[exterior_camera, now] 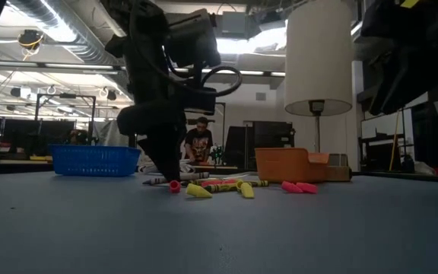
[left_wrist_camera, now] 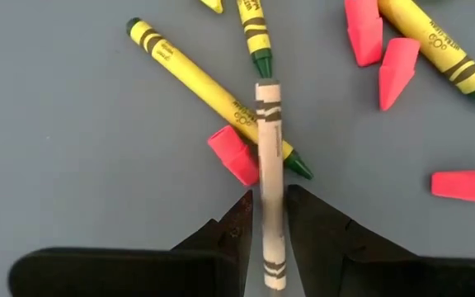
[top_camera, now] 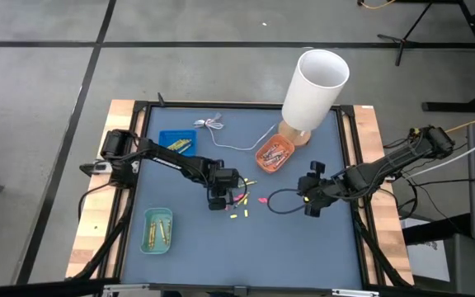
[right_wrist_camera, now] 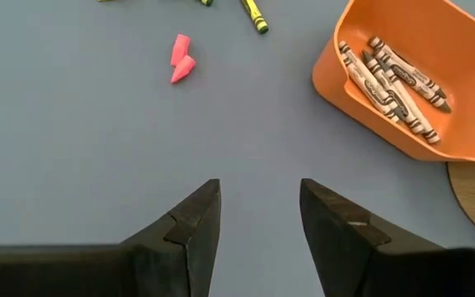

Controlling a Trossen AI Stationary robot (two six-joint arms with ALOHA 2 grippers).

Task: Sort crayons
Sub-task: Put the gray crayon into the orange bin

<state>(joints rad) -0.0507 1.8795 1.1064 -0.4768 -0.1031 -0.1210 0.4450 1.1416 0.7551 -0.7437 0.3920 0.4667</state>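
A pale crayon (left_wrist_camera: 269, 148) with dark bands sticks out between the fingers of my left gripper (left_wrist_camera: 269, 196), which is still partly open around it over the loose pile at the table's middle (top_camera: 236, 202). Under it lie yellow crayons (left_wrist_camera: 213, 95) and pink stubs (left_wrist_camera: 233, 155) on the blue mat. In the low view my left gripper (exterior_camera: 166, 171) points down close to the mat. My right gripper (right_wrist_camera: 260, 188) hovers open over bare mat to the right of the pile (top_camera: 310, 202), near the orange tray (right_wrist_camera: 435, 132) that holds pale crayons (right_wrist_camera: 390, 82). My left gripper has the pale crayon between its two fingers, not yet pinched, toward the crayon's near end. The fingers point steeply down and the crayon lies nearly flat between them, its far end (left_wrist_camera: 268, 89) jutting past the tips over a yellow crayon. Whether that end touches anything, I cannot tell.
A blue basket (top_camera: 176, 142) with yellow crayons sits at the far left, a green tray (top_camera: 157, 229) with crayons at the near left. A white lamp (top_camera: 316, 82) on a wooden base stands at the far right beside the orange tray (top_camera: 275, 154). A thin white cable (top_camera: 229, 136) lies at the back.
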